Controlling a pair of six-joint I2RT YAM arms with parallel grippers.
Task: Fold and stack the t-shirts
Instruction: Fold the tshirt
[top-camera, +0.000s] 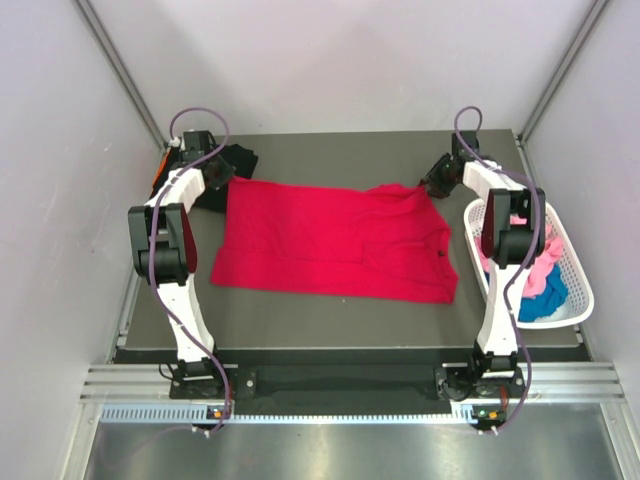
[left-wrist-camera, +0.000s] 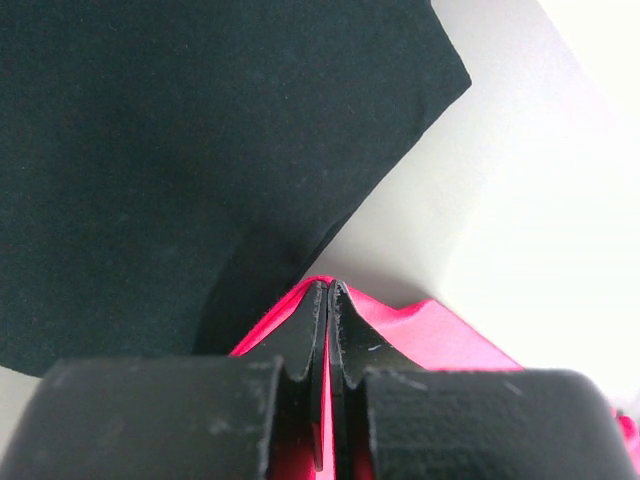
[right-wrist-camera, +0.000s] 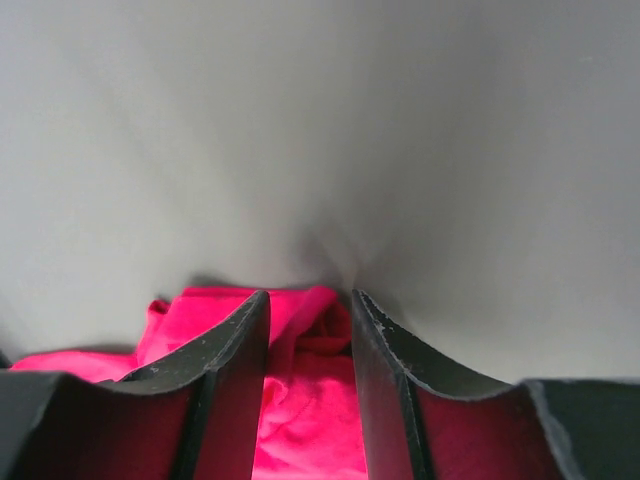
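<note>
Red t-shirt (top-camera: 335, 240) spread flat across centre frame, left gripper (left-wrist-camera: 329, 288) clenched on its upper-left corner beside black t-shirt (left-wrist-camera: 180, 150), right gripper (right-wrist-camera: 310, 298) at upper-right corner, jaws parted, cloth apparently loose between them

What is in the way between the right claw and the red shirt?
Nothing that shows. The right gripper sits at the red shirt's far right corner, jaws apart with red cloth bunched between them. The left gripper is shut on the far left corner.
</note>
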